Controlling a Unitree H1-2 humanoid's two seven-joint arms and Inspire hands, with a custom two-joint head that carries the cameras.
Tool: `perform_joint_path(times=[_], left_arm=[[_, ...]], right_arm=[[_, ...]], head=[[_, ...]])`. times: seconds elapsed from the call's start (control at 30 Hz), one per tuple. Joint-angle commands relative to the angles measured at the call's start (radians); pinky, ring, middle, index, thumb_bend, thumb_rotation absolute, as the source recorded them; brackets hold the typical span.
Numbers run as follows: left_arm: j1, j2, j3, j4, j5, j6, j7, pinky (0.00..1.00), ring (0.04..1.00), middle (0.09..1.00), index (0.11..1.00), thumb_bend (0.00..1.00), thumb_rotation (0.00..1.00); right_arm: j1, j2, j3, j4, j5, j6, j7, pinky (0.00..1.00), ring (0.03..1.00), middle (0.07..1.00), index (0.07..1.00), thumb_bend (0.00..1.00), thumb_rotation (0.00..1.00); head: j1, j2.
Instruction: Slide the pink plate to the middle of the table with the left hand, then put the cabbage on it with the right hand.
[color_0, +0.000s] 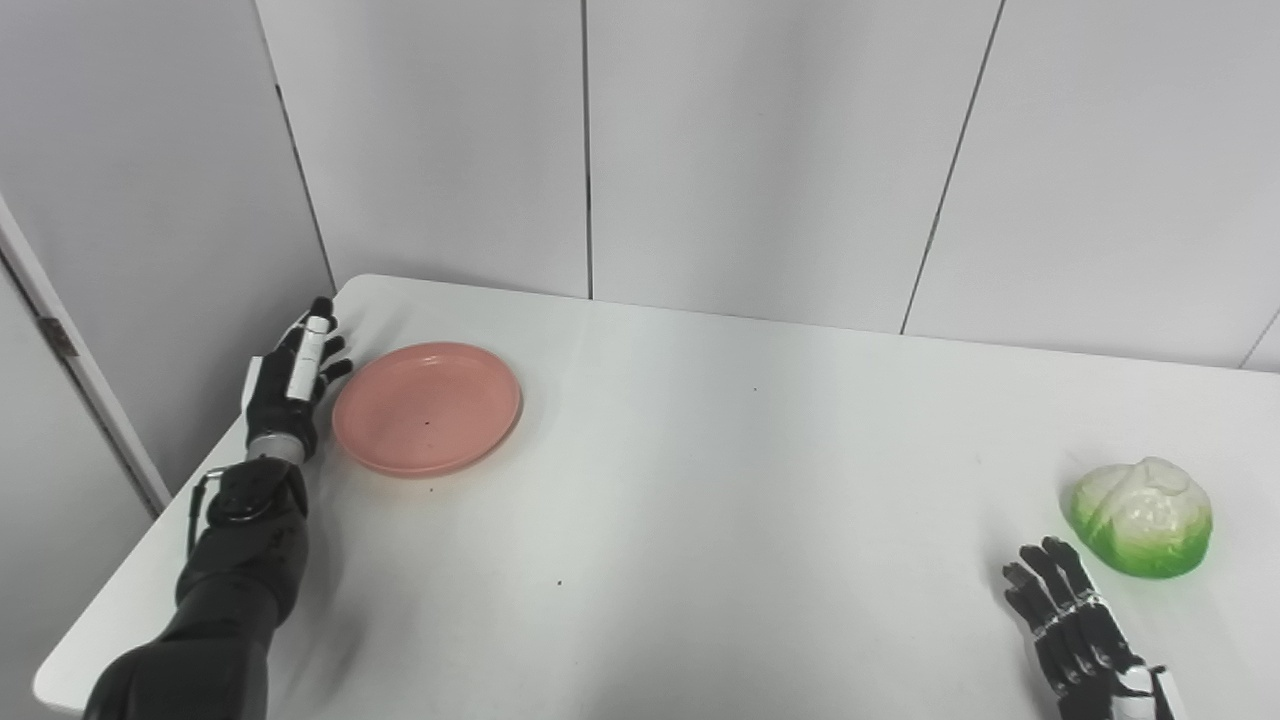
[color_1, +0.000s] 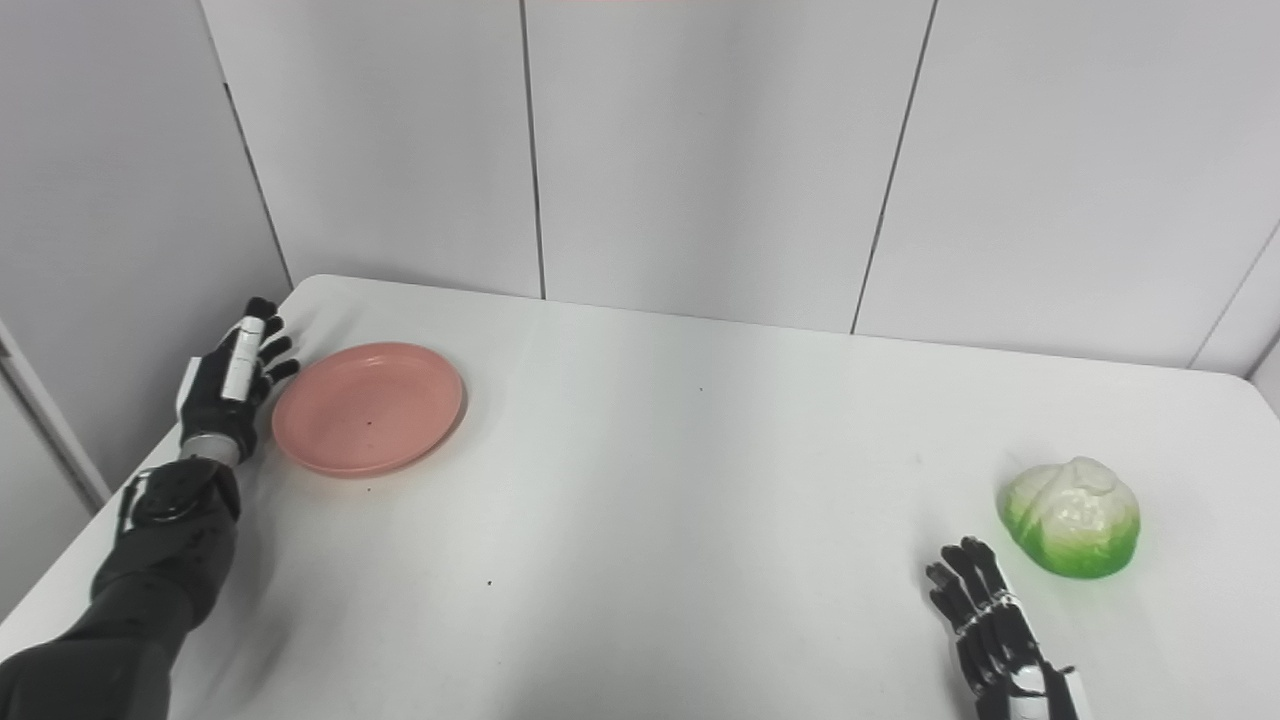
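A pink plate (color_0: 428, 407) lies on the white table (color_0: 700, 480) at its far left. My left hand (color_0: 293, 375) is open, fingers extended, standing just left of the plate's rim, close to or touching it. A green and white cabbage (color_0: 1142, 516) sits at the right side of the table. My right hand (color_0: 1070, 620) is open and empty at the bottom right, fingers spread, a little in front and to the left of the cabbage, apart from it.
The table's left edge (color_0: 150, 560) runs close beside my left arm. Grey wall panels (color_0: 760, 150) stand right behind the table's far edge. A wide bare stretch of tabletop lies between the plate and the cabbage.
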Motion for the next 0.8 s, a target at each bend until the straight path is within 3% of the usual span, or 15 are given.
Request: perform_joint_path(times=[0.0, 0.17, 0.33, 0.57, 0.67, 0.77], left_arm=[[-0.032, -0.02, -0.013, -0.029, -0.016, -0.009, -0.046, 0.84, 0.901, 0.919, 0.859, 0.9, 0.84], [-0.022, -0.047, -0.011, -0.06, -0.042, 0.005, -0.07, 0.89, 0.912, 0.916, 0.857, 0.88, 0.82], [-0.001, -0.076, -0.005, -0.103, -0.072, 0.032, -0.092, 0.88, 0.913, 0.917, 0.864, 0.94, 0.79], [0.034, -0.092, -0.02, -0.14, -0.063, 0.047, -0.086, 0.86, 0.915, 0.917, 0.865, 0.87, 0.82], [0.038, -0.096, -0.025, -0.136, -0.062, 0.035, -0.096, 0.8, 0.894, 0.905, 0.848, 0.98, 0.79], [0.048, -0.1, -0.044, -0.152, -0.044, 0.03, -0.092, 0.76, 0.883, 0.895, 0.843, 1.0, 0.81]], right_arm=[[0.024, -0.004, 0.005, 0.024, -0.011, 0.072, -0.014, 0.94, 0.901, 0.923, 0.925, 0.93, 0.99], [0.024, 0.0, 0.008, 0.016, -0.017, 0.08, -0.018, 0.94, 0.901, 0.924, 0.925, 0.93, 0.99], [0.026, 0.002, 0.013, 0.002, -0.015, 0.093, -0.021, 0.95, 0.912, 0.93, 0.929, 0.92, 0.99], [0.024, 0.001, 0.018, -0.001, -0.02, 0.096, -0.031, 0.95, 0.908, 0.926, 0.928, 0.93, 0.99], [0.023, 0.002, 0.019, 0.001, -0.013, 0.1, -0.032, 0.95, 0.907, 0.924, 0.924, 0.93, 0.98], [0.023, 0.004, 0.021, 0.002, -0.015, 0.1, -0.034, 0.95, 0.904, 0.921, 0.923, 0.93, 0.98]], head=[[-0.001, 0.002], [-0.006, 0.007], [-0.009, 0.009], [-0.013, 0.012], [-0.013, 0.012], [-0.013, 0.012]])
